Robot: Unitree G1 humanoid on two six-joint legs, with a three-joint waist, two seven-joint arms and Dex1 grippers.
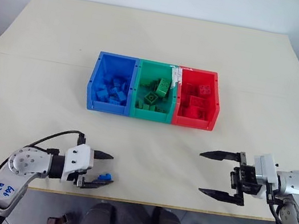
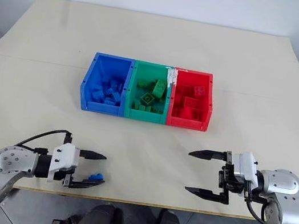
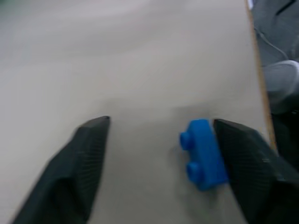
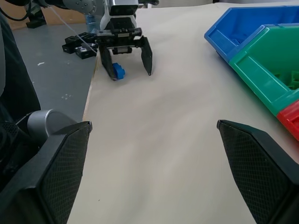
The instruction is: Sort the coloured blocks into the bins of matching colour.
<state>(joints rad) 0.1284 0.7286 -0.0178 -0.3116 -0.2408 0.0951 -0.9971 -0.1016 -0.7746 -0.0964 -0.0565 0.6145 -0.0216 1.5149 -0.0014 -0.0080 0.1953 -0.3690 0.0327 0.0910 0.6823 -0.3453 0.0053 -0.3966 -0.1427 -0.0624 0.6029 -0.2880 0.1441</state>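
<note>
Pale beige table [image 1: 168, 40] against a white wall, grey floor past its near edge and at the right side

3 joined bins mid-table, in a row: blue bin [image 1: 111, 84], green bin [image 1: 154, 92], red bin [image 1: 197, 99], each loaded with bricks of its own colour

Left gripper [image 1: 100, 168] low over the near edge of the table, forearm reaching in from the near left corner, fingers pointing right; jaws apart around a small blue block [image 3: 203, 154], 1 finger [image 3: 252, 163] just beside or touching it, the other finger clear of it, block resting on the table, no clamp seen

Right gripper [image 1: 210, 173] held above the table at the near right, pointing left, jaws spread wide with nothing between them, well apart from the bins
</note>
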